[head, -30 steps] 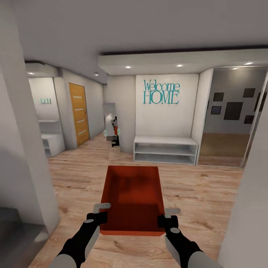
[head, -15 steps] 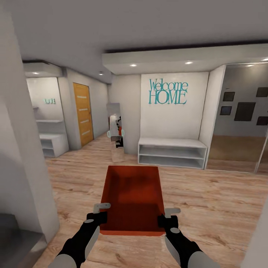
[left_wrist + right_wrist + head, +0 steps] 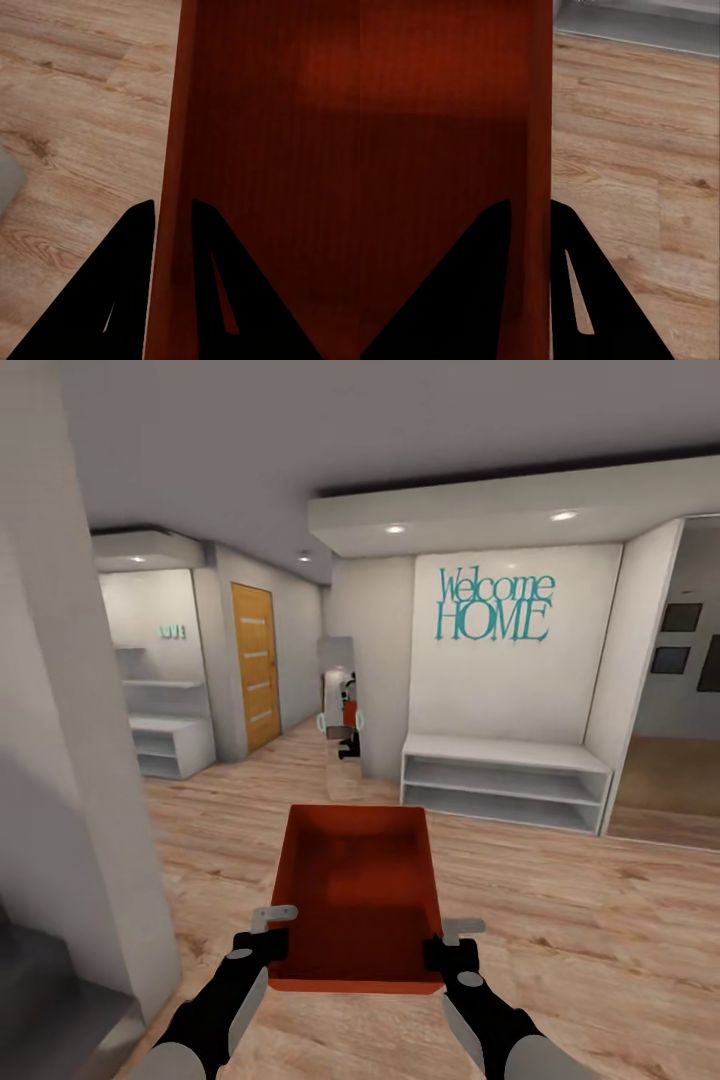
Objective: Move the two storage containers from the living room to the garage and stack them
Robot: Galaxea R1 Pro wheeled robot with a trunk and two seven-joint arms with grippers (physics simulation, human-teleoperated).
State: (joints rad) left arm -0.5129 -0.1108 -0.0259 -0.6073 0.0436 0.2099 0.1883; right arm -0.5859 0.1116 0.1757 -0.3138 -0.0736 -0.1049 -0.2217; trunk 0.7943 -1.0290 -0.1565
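A light wood plank floor (image 3: 560, 920) runs to a white wall bearing teal "Welcome HOME" lettering (image 3: 494, 606) above a low white shelf bench (image 3: 505, 780). An orange door (image 3: 257, 665) stands further left (ceiling spotlights glow overhead).

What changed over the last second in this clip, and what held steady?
The view swung left: the white bench and orange door drifted right in frame. That is camera motion. The storage container stays clamped by the left tool and right tool.
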